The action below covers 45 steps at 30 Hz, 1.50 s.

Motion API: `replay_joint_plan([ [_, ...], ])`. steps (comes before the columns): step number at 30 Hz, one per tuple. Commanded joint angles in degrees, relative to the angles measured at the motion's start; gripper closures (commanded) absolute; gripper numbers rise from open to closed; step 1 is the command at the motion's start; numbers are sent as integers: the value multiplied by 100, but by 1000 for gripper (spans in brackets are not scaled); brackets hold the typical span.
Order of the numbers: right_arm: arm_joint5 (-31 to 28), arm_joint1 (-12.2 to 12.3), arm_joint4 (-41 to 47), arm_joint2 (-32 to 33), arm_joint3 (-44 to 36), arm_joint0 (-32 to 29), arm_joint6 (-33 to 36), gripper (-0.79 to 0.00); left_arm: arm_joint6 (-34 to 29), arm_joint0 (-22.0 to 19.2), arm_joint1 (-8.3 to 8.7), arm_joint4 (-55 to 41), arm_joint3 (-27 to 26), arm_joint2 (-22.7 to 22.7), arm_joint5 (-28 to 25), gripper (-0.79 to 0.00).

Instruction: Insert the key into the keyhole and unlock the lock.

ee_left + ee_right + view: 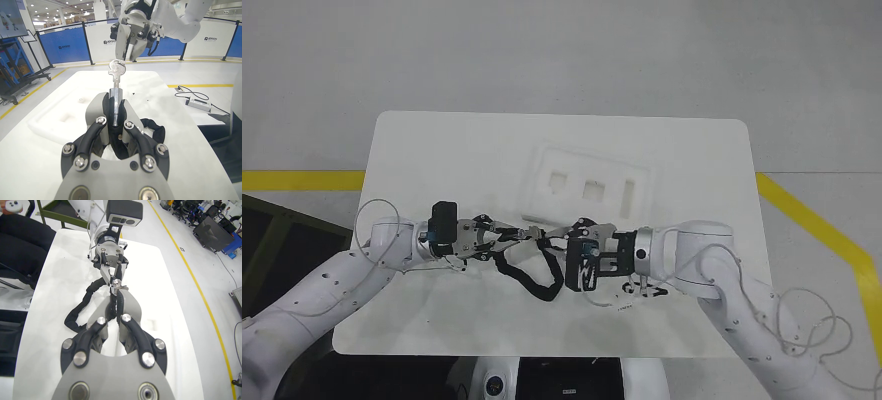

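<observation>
Where the counter [682, 150] lies nearest the robot, we see the lock's black cable [527, 280] sagging in a loop toward it. Just above, the left claw [115, 100] is clamped on the lock [115, 94], a chrome cylinder held off the counter. The silver key [117, 68] sits in its keyhole, bow protruding. The right claw [128, 56] meets the bow; whether it grips we cannot tell. Beyond lies a white foam tray [572, 155] with three recesses.
</observation>
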Motion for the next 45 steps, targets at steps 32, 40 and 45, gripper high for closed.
replay_joint_plan([
  [32,302,-140,-957,-767,-114,553,390,-203,-103,4,10,-120,-155,123,-103,0],
  [40,357,-160,-781,-774,-65,541,405,-12,-88,-4,19,-109,-178,150,-88,0],
  [45,338,-177,-225,-724,9,567,584,0,-61,-17,24,-63,-244,173,-61,0],
])
